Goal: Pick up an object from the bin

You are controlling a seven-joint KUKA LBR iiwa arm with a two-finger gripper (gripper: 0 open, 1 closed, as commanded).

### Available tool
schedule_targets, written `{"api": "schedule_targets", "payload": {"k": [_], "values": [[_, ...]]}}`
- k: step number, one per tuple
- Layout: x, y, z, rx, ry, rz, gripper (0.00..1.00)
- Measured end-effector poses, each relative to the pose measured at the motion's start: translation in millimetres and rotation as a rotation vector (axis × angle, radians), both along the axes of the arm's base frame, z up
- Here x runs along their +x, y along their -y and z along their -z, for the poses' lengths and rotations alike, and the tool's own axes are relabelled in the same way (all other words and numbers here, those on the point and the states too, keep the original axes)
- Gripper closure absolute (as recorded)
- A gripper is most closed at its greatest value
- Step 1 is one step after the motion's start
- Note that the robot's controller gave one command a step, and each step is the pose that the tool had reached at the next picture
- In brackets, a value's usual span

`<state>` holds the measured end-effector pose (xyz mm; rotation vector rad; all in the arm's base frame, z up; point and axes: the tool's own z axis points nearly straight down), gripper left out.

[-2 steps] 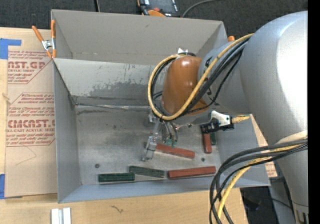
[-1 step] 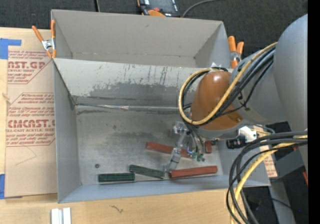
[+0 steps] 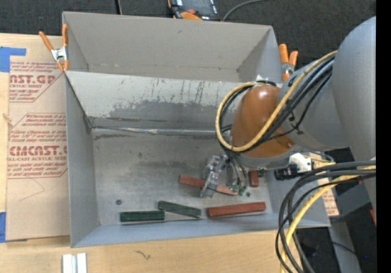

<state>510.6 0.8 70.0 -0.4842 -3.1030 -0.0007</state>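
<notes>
Red stick (image 3: 189, 180) lies low in the bin (image 3: 140, 162), toward 5 o'clock. Its long axis runs 9 to 3, and it pokes out at 9 o'clock from my end effector (image 3: 212, 185). Whether I'm clenched on it, I cannot tell.

Brown cardboard sheet (image 3: 30, 143) left of the bin carries red print: big letters reading "CAST.GP", partly cut off, repeated lower down. The small line under it looks like "CELL-CAST ACRYLIC SHEET". Other fine print is too small to read.
</notes>
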Motion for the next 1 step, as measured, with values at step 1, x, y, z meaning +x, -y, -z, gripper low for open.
{"api": "schedule_targets", "payload": {"k": [1], "values": [[-4.4,4.5,-140.6,0.0,0.01,-0.029,1.0]]}}
